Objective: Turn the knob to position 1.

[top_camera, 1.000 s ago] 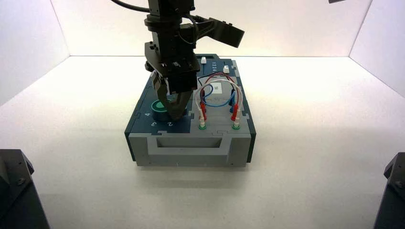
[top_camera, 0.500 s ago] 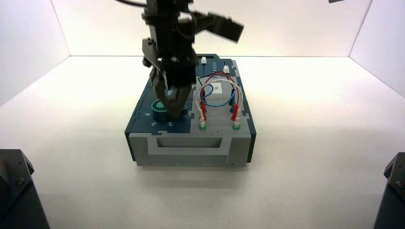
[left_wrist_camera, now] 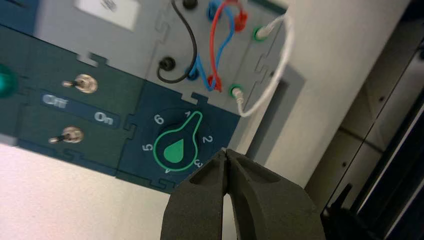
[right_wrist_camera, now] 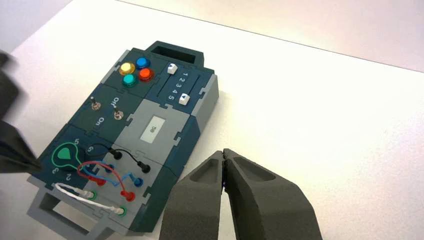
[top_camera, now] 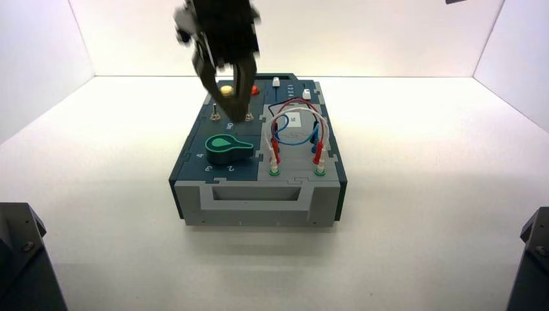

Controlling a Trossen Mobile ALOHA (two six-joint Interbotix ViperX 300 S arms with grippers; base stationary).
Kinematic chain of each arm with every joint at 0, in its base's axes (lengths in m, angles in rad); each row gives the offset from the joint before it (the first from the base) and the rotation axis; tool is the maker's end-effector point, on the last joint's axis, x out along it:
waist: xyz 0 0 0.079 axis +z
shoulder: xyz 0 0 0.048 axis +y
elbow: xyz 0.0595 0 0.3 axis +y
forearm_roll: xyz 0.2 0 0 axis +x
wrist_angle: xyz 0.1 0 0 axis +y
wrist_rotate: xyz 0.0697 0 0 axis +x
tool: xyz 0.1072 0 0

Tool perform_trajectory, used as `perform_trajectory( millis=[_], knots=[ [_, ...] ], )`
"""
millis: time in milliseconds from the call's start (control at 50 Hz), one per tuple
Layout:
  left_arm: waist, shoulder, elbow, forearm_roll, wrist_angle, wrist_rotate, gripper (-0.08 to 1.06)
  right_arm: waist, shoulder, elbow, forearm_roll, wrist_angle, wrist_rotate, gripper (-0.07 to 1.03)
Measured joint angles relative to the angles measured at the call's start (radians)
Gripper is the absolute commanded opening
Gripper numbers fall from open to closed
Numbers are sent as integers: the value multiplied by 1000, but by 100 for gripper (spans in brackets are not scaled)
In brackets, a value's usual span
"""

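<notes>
The pale surface (top_camera: 414, 214) carries the box (top_camera: 256, 194), whose dark-blue panel at the near left holds the knob (top_camera: 223, 148). This is the broadest control there, a rigid dark-teal body with a green teardrop on top. It should handle as a fixed, sturdy part, with some stiffness in turning and perhaps a click at each position; smooth sides could let fingertips slip. The best hold is across the flanks of its pointed lobe (top_camera: 245, 149), low enough for leverage, without pressing down.

The left end effector (top_camera: 239, 118) is raised over the box on the far side of the knob, apart from it, its fingertips together with nothing between them. The knob thus lies nearer and lower. The right end effector (right_wrist_camera: 224, 151) is parked right of the box, tips also together.

Smallest is the numeral 1 (left_wrist_camera: 188, 114). The lobe points right, close beside that mark, so the turn looks done; backing clear seems enough.
</notes>
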Motion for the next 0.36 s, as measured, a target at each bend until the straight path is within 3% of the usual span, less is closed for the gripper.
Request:
perform_trajectory(
  millis=[200, 360],
  knots=[
    [0, -114, 6, 0, -5, -32, -3, -2, 3, 0, 0, -2, 0, -2],
    [0, -118, 9, 3, -17, -32, -3, -2, 3, -2, 0, -2, 0, -2]
  ],
)
